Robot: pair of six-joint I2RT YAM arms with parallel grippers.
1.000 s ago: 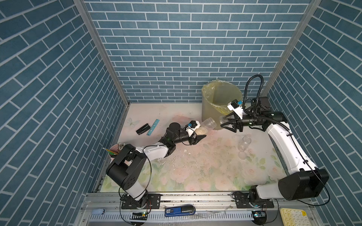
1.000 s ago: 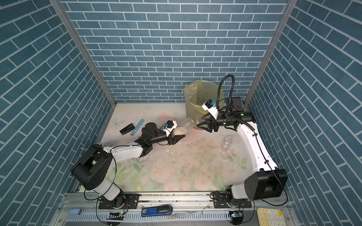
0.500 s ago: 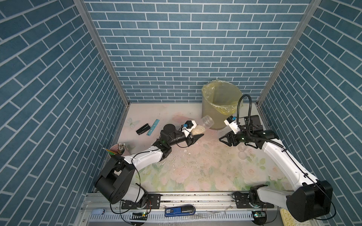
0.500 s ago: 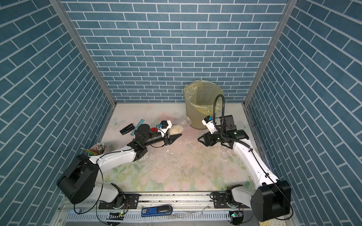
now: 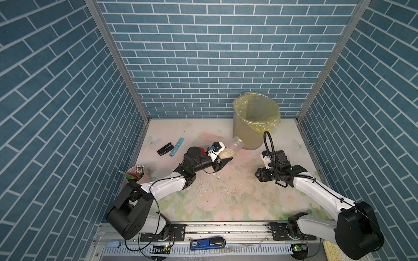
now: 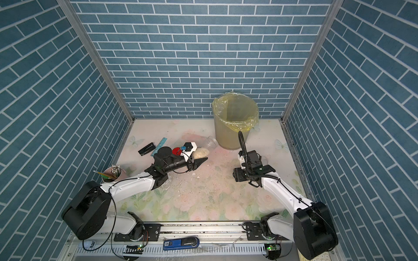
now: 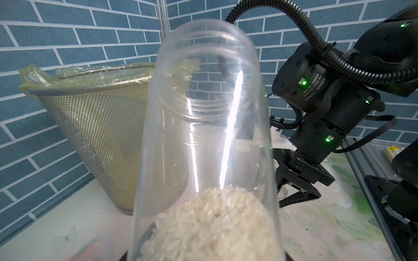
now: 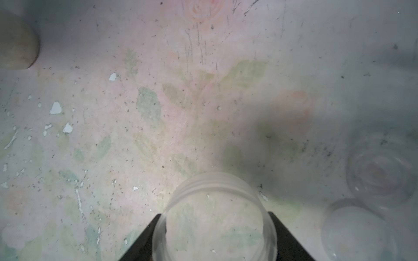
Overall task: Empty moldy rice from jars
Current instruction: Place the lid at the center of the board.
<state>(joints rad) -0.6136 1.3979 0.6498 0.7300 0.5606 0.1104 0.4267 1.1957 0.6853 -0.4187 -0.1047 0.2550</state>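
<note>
In both top views my left gripper is shut on a clear, lidless jar. The jar is held tilted, its open mouth toward the bin. Moldy rice fills the jar's lower end. In the left wrist view, the jar rises away from the camera, with the rice heaped at the near end. My right gripper is shut on a clear round lid and points down, low over the mat at the right. Another clear jar and another clear lid are beside it.
The mesh bin, lined with a yellow bag, stands at the back right. A red cap lies behind my left wrist. A pink pencil cup, a black stapler and a blue ruler are at the left. White crumbs dot the mat.
My right gripper came away from the jar's mouth with the lid and dropped forward to the right side of the mat. The left arm kept the jar and shifted slightly.
</note>
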